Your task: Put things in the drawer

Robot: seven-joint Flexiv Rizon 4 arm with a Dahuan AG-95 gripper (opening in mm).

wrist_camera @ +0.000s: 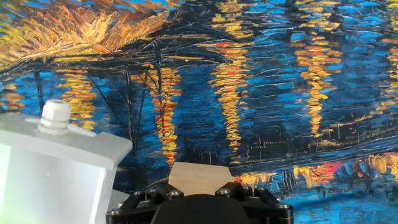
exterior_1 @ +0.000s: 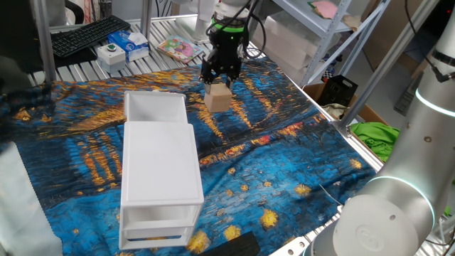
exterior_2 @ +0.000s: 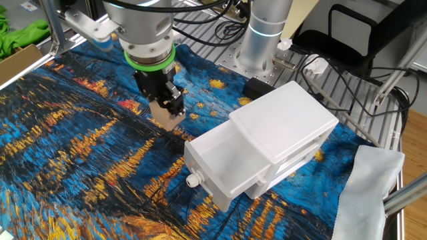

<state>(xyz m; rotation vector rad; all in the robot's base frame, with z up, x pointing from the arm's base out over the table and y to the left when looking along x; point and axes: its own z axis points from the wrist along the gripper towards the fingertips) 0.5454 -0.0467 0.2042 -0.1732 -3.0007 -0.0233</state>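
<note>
My gripper (exterior_1: 219, 80) is shut on the light-tan wooden cube (exterior_1: 218, 98) and holds it above the painted cloth, just beside the open drawer (exterior_1: 155, 108). The drawer is the white top tray, pulled out of the white cabinet (exterior_1: 159, 167), and looks empty. In the other fixed view the gripper (exterior_2: 168, 107) holds the cube (exterior_2: 167, 117) to the left of the open drawer (exterior_2: 223, 163). In the hand view the cube (wrist_camera: 198, 176) sits between the black jaws, with the drawer's front and its white knob (wrist_camera: 55, 114) at the lower left.
A blue and orange painted cloth (exterior_1: 284, 163) covers the table. A keyboard (exterior_1: 89, 34), small boxes (exterior_1: 122, 47) and a booklet (exterior_1: 179, 48) lie at the far edge. A white cloth (exterior_2: 370, 193) lies by the cabinet. The arm's base (exterior_2: 263, 33) stands behind it.
</note>
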